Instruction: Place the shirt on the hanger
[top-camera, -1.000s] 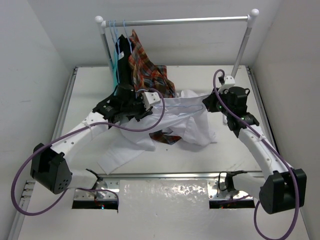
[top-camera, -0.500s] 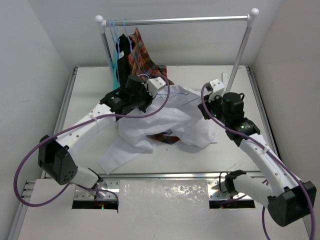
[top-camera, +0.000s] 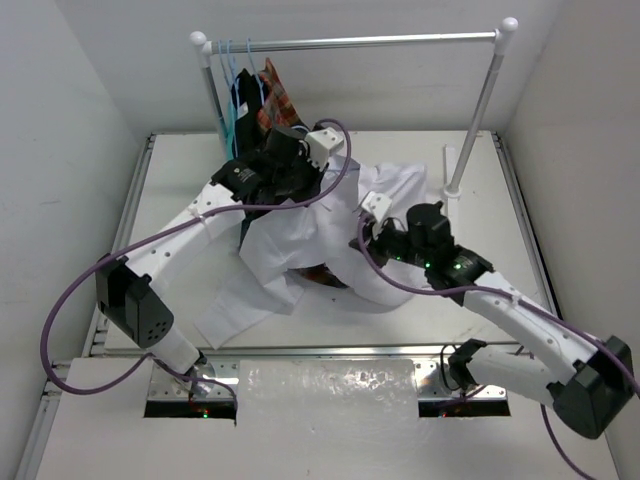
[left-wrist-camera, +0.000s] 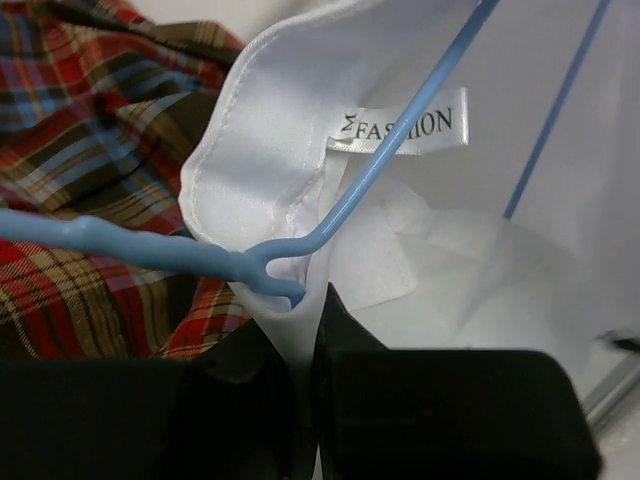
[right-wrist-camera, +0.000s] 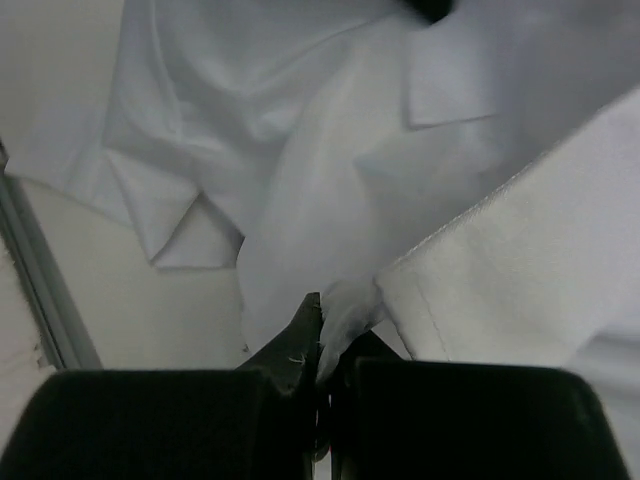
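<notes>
Cloth of the shirt (top-camera: 320, 235) is bunched and raised over the middle of the worktop (top-camera: 180, 200), with one sleeve trailing toward the near left edge. The left hand (left-wrist-camera: 305, 310) is clenched on the collar edge, right under the twisted neck of the hanger (left-wrist-camera: 380, 170). The hanger's blue wire runs inside the collar across the front of the label (left-wrist-camera: 400, 125), probably to seat the neck opening on it. The right hand (right-wrist-camera: 325, 345) is clamped on a lower fold, seemingly to draw the body over the wire's shoulder. Thin, white and creased, the fabric hangs limp beside the plaid shirt (left-wrist-camera: 90, 110).
</notes>
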